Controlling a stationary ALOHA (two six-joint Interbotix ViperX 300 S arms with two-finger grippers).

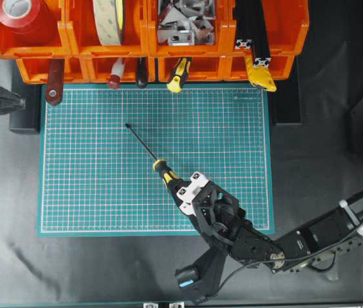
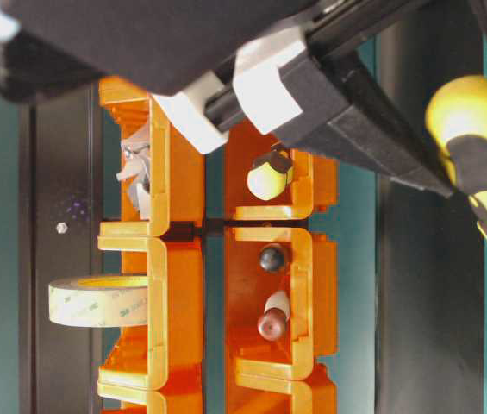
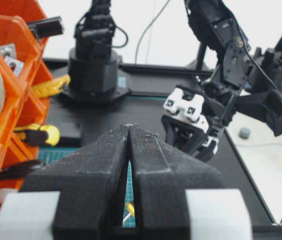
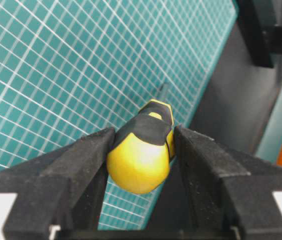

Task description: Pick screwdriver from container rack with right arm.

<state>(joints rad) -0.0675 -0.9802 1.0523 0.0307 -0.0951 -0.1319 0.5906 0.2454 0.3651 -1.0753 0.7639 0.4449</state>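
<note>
The right claw (image 4: 141,150) is clamped on the screwdriver (image 1: 150,153), its matte, grainy black pads pressing both sides of the chunky handle. The rounded butt is smooth glossy yellow, with black rubbery panels wrapping forward to a faceted collar. In the overhead view the thin metal shaft runs diagonally up and left from the handle to a dark tip over the green mat (image 1: 91,192); whether the tip touches the mat I cannot tell. The mat is flat, ruled with a fine white grid and edged by a pale border. The screwdriver sits well apart from the container rack (image 1: 78,48), with open mat all around the shaft.

The rack is hard, shiny orange plastic, two rows of square bins along the mat's top edge. The upper bins hold a red tape roll (image 1: 20,16), a cream tape roll (image 1: 109,19) and grey metal brackets (image 1: 184,22); from the lower bins handles poke out over the mat's edge, among them a stubby yellow-and-black handle (image 1: 179,74).

The right arm (image 1: 284,247), black and jointed with white plastic pieces near the claw, reaches in from the lower right across the mat's bottom corner. The left claw (image 3: 129,165) is closed, its rough black fingers meeting at a point, off beside the rack. Dark worktop (image 1: 8,256) surrounds the mat.
</note>
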